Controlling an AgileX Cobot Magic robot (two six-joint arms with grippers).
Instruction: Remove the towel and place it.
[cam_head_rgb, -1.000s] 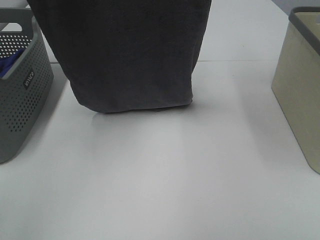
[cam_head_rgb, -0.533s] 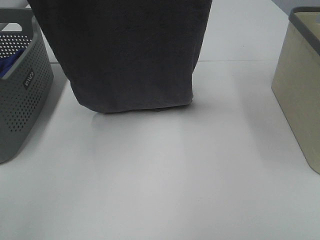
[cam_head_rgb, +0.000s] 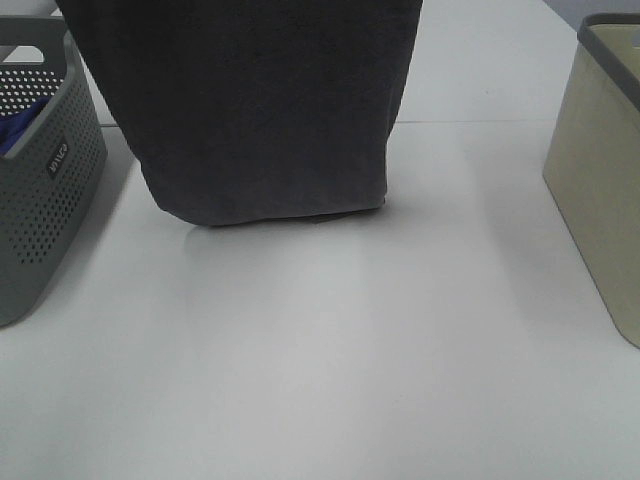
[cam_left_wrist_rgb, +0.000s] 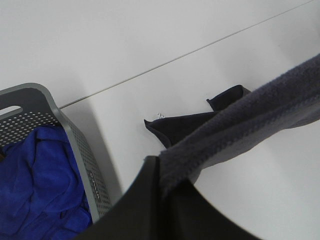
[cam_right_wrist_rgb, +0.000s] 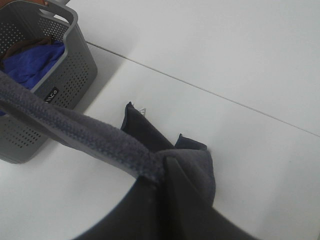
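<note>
Now the towel (cam_head_rgb: 265, 110) hangs with its long axis upright, its top edge clenched by the left end effector (cam_left_wrist_rgb: 162, 175) and the right end effector (cam_right_wrist_rgb: 162, 172), its lower end on the desk (cam_head_rgb: 350, 350) near the grey basket (cam_head_rgb: 40, 200).

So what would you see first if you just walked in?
The big dark grey towel, hanging in the middle, stretched between the left gripper and right gripper, both shut on its top edge. Next, the bright blue cloth inside the grey perforated basket on the left, and a beige bin on the right.
</note>
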